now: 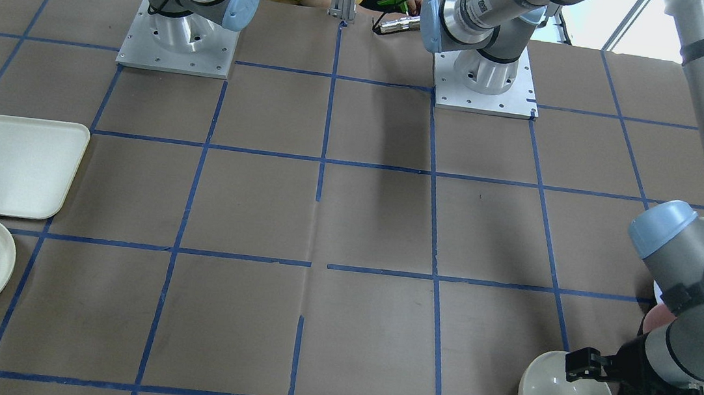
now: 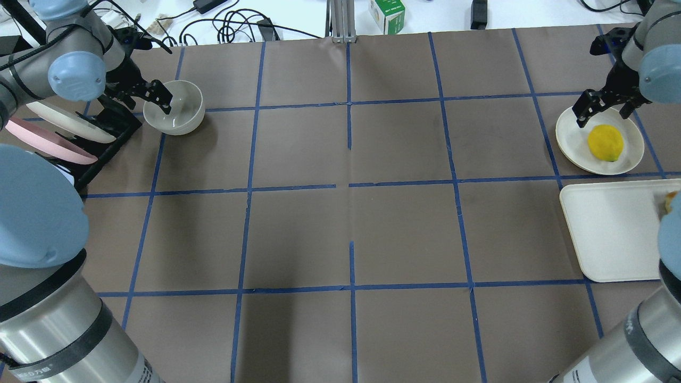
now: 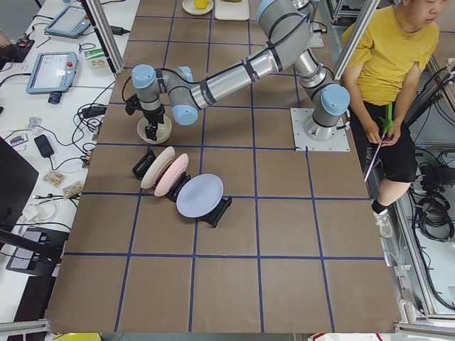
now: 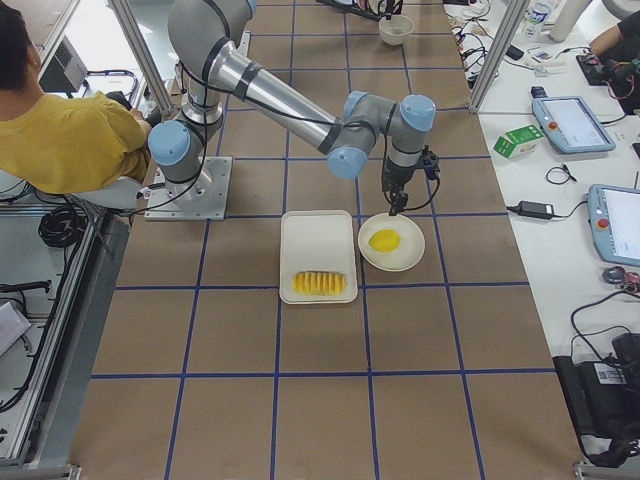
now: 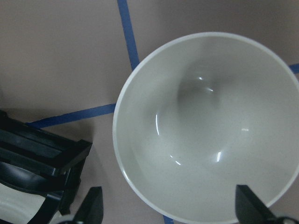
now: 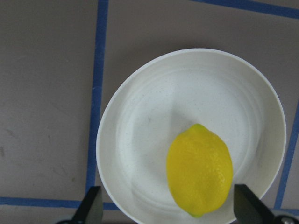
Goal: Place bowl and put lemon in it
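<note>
Now: the bowl [image 2: 180,110] sits upright on the counter [image 2: 351,223] at the upper left of the overhead view, just beside the black rack [image 2: 113,125]. The left tool [image 5: 170,210] hangs over it with jaws spread wide and nothing gripped. One finger is outside the wall on the rack side, the other over the far edge. We judge this a line-up for a rim pinch, since a deep round wall offers little else to hold.

The lemon [image 2: 605,142] lies on its side on a flat plate [image 2: 568,133] at the upper right of that view. The right tool [image 6: 169,210] is poised above with jaws wide, and we see no contact.

Materials:
- Bowl: off-white, with a glossy inside, sharp highlights and a thin smooth rim. Likely slick.
- Lemon: bright yellow and oval with pointed ends and finely pebbled skin. It may roll.
- Plate: matte speckled cream with a low lip.
- Counter: dull brown sheet gridded with blue tape.
</note>
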You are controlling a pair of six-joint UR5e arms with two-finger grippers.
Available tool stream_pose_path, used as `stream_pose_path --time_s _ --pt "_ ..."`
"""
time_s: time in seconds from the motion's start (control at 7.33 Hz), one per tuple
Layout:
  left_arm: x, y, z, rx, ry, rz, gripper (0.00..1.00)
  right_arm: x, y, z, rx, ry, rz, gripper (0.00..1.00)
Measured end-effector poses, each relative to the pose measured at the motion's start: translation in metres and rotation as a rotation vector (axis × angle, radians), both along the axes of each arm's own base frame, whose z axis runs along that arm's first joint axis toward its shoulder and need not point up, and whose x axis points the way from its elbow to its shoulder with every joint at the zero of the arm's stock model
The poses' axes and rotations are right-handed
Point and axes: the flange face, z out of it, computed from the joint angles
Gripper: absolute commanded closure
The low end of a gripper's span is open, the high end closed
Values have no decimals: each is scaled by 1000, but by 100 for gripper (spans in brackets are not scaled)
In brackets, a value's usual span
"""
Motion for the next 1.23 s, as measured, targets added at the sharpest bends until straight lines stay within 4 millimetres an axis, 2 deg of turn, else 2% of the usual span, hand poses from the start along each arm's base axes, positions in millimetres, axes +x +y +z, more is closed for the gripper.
stream_pose_path --time_s 0.27,0.68,0.82,1.09,1.23 --pt "8 -7 -7 -6 9 28 0 -20 -3 -26 16 -7 32 0" --pt "11 -12 -11 -10 16 93 0 -28 0 -41 36 -15 40 0" --pt "12 -13 -14 -8 17 99 0 -28 0 -47 44 -19 34 10" --pt "13 -16 -23 2 20 106 0 -30 0 -55 55 -24 26 49" --pt "13 -17 -29 9 22 110 3 -33 0 -56 56 -24 21 96"
